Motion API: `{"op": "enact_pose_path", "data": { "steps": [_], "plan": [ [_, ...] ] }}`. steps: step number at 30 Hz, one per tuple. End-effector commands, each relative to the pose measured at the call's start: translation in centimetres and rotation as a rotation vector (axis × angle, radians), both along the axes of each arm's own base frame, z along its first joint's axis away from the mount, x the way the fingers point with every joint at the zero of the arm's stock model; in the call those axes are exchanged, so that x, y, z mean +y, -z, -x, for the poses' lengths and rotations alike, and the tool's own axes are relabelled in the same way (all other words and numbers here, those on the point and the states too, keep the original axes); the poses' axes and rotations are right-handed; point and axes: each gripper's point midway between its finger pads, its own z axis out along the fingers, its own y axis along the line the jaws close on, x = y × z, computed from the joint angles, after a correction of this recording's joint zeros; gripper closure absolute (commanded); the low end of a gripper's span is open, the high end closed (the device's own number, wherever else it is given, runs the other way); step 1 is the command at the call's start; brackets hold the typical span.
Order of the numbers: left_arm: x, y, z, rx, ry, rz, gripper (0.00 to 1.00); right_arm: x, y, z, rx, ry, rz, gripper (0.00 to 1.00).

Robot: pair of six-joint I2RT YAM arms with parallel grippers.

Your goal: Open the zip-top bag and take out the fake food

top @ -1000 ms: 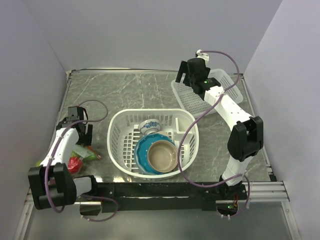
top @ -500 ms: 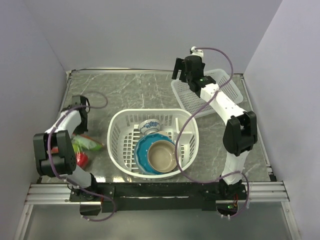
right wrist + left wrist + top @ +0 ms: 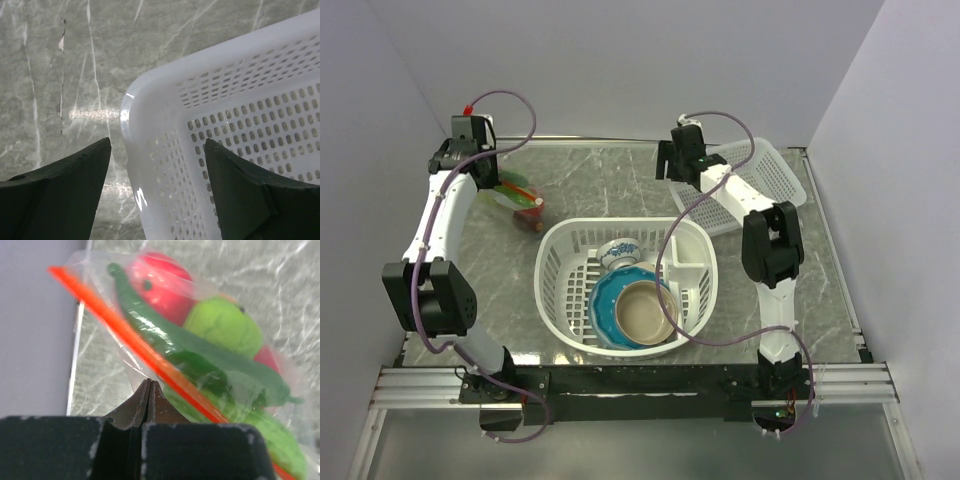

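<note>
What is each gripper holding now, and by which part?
Left gripper pinches the zip-top bag beside its red zip strip; right gripper holds nothing.

**How Many of Each Thing**

There are two robot arms: one left arm [image 3: 438,215] and one right arm [image 3: 725,190]. There are two purple cables, one left cable [image 3: 515,97] and one right cable [image 3: 730,113].

There is one zip-top bag [image 3: 515,193] at the far left. The fake food [image 3: 200,352] inside shows five pieces:
- one big red piece [image 3: 160,287]
- one small red bit [image 3: 267,360]
- one round light green piece [image 3: 225,325]
- one more light green piece [image 3: 265,440]
- one long dark green piece [image 3: 150,315]

They overlap, so I cannot tell if more are hiding.

There is one white basket [image 3: 550,262] in the middle. It holds three dishes: one tan bowl [image 3: 645,312], one blue dish [image 3: 603,305] and one small blue-and-white bowl [image 3: 618,252].

There is one white mesh tray [image 3: 770,180] at the far right.
</note>
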Motion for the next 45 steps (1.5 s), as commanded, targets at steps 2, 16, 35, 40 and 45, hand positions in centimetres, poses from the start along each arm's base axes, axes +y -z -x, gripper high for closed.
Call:
{"op": "enact_pose_path", "data": {
  "steps": [2,16,35,40,45],
  "plan": [
    [-0.6,0.2,1.8,0.024,0.023,0.023,0.99,2.3,-2.6,-1.5,-0.048,-0.057,-0.063,0.28],
    [-1.1,-3.4,0.3,-0.065,0.113,-0.002,0.99,4.6,-1.4,-3.3,-0.015,-0.086,-0.107,0.48],
    [-1.8,-4.5,0.1,-0.105,0.16,0.013,0.99,12.2,-5.5,-2.5,-0.06,-0.207,-0.295,0.5],
    [-2.3,-3.9,-0.5,-0.109,0.163,0.04,0.99,14.9,-7.8,-3.2,-0.119,-0.235,-0.481,0.53],
    [-2.4,-2.7,-0.8,-0.098,0.154,0.06,0.99,20.9,-11.1,-1.5,-0.159,-0.418,-0.613,0.52]
  ]
}}
